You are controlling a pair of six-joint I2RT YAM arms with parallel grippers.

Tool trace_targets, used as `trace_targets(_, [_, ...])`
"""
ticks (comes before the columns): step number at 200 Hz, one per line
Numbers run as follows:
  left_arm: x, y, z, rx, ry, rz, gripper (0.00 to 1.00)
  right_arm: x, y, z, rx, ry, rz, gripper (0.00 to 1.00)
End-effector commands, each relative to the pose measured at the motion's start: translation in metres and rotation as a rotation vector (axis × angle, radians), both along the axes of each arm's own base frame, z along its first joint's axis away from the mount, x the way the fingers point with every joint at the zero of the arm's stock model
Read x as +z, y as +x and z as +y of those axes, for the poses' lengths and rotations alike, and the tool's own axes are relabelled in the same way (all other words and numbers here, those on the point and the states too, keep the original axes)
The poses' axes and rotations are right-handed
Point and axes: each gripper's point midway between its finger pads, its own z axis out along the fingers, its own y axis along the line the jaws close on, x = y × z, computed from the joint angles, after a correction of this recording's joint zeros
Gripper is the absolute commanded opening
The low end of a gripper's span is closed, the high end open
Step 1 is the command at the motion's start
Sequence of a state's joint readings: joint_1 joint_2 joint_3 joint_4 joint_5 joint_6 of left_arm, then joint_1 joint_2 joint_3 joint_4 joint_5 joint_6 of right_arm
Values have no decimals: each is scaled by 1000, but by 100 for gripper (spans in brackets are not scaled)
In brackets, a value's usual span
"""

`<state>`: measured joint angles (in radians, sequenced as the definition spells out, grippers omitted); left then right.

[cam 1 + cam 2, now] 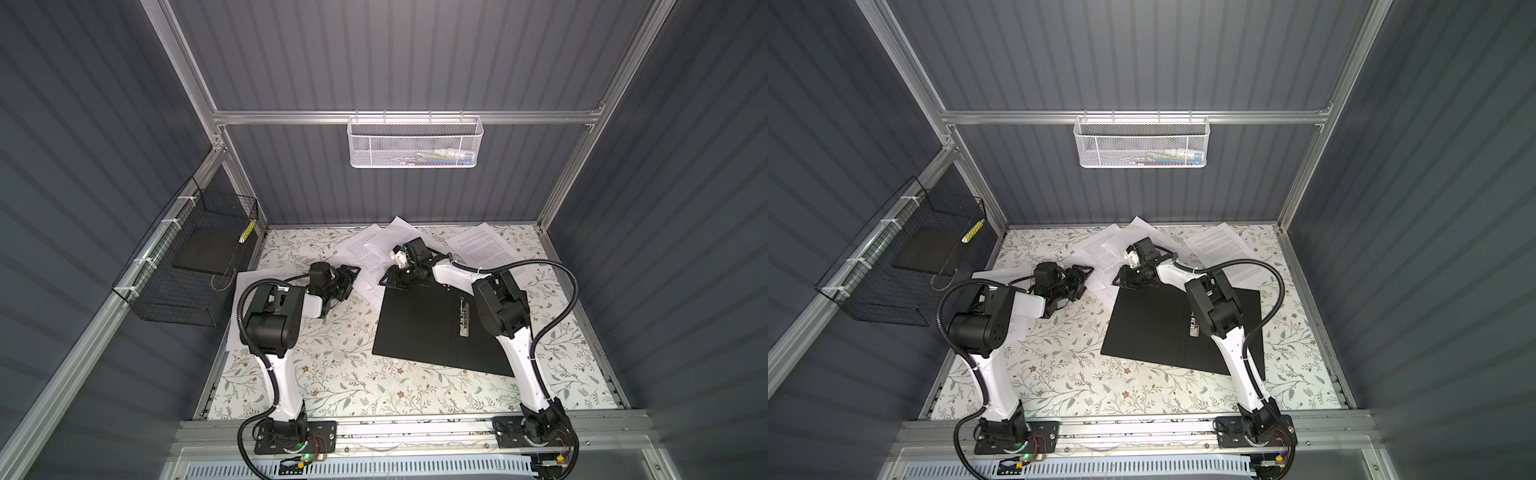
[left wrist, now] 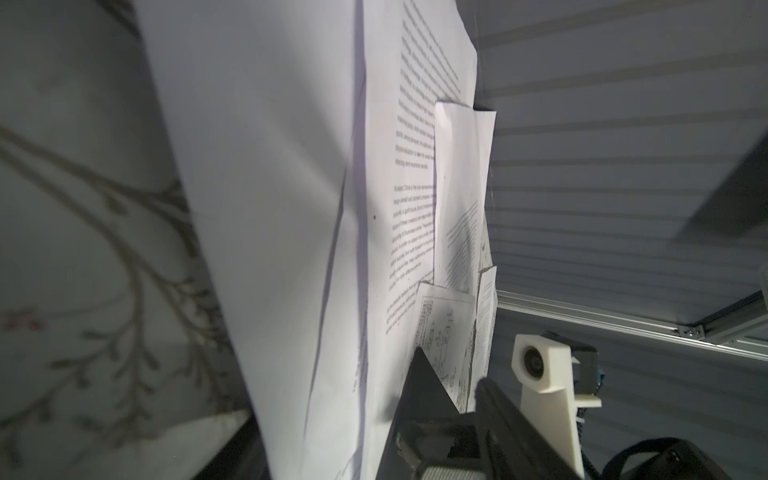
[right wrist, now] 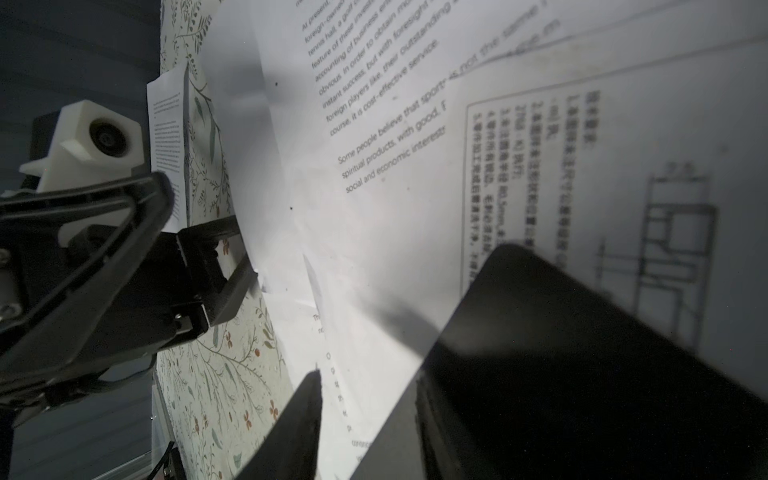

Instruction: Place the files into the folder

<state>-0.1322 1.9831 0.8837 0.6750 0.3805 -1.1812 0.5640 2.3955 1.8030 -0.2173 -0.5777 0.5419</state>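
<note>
The folder [image 1: 415,328] [image 1: 1146,328] lies open on the table, black inside up, its metal clip [image 1: 464,318] near the right arm. The files [image 1: 370,249] [image 1: 1100,249] are white printed sheets overlapping behind it; one [image 3: 623,145] carries line drawings. My left gripper [image 1: 353,275] [image 2: 328,407] stands open at the pile's left edge, a sheet's edge [image 2: 291,249] between its jaws. My right gripper [image 1: 384,280] [image 3: 407,324] is partly open at the folder's far left corner, fingertips [image 3: 303,411] down on the sheets with paper showing in the gap.
Another printed sheet [image 1: 482,245] lies at the back right and one [image 1: 249,278] under the left arm. A black wire basket [image 1: 187,266] hangs on the left wall and a white mesh basket [image 1: 415,141] on the back rail. A floral cover [image 1: 332,374] spans the table.
</note>
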Motion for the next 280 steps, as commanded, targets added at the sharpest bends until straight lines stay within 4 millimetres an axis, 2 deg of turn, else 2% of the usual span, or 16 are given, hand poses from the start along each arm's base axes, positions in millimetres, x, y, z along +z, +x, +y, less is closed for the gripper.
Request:
trace_targets(1, [-24, 3, 19, 45, 38, 65, 63, -6, -5, 4, 14, 3, 32, 40])
trace_targets(32, [-31, 12, 26, 53, 45, 73, 59, -5, -5, 4, 17, 6, 34, 40])
trace_targets(83, [-37, 22, 30, 68, 42, 79, 38, -2, -5, 4, 24, 23, 41, 40])
trace_targets(96, [-39, 24, 31, 71, 53, 87, 30, 3, -5, 4, 29, 28, 32, 40])
trace_targets(117, [-33, 29, 34, 67, 66, 72, 7, 22, -5, 4, 36, 57, -2, 43])
trace_targets(125, [-25, 31, 35, 60, 84, 58, 0, 34, -4, 2, 32, 74, -25, 45])
trace_targets(136, [-9, 32, 36, 42, 122, 39, 0, 55, -3, -2, 25, 98, -67, 48])
trace_targets(152, [25, 32, 43, 40, 205, -14, 0, 84, -3, -13, 8, 126, -121, 54])
trace_targets(182, [95, 15, 55, 27, 405, -83, 0, 126, -13, -39, -27, 146, -201, 69])
trace_targets(207, [141, -2, 56, -12, 527, -129, 0, 156, -29, -59, -53, 146, -271, 82])
trace_targets(228, [168, -14, 46, -70, 582, -156, 0, 171, -43, -79, -83, 132, -317, 92])
trace_targets(245, [186, -25, 35, -121, 651, -166, 0, 172, -55, -98, -118, 113, -336, 99])
trace_targets(271, [215, -40, 10, -194, 727, -222, 0, 175, -68, -127, -169, 95, -364, 99])
trace_targets(277, [216, -45, 4, -222, 738, -222, 0, 174, -70, -132, -179, 90, -365, 99])
trace_targets(280, [230, -43, 0, -220, 738, -253, 0, 173, -71, -135, -181, 89, -365, 99])
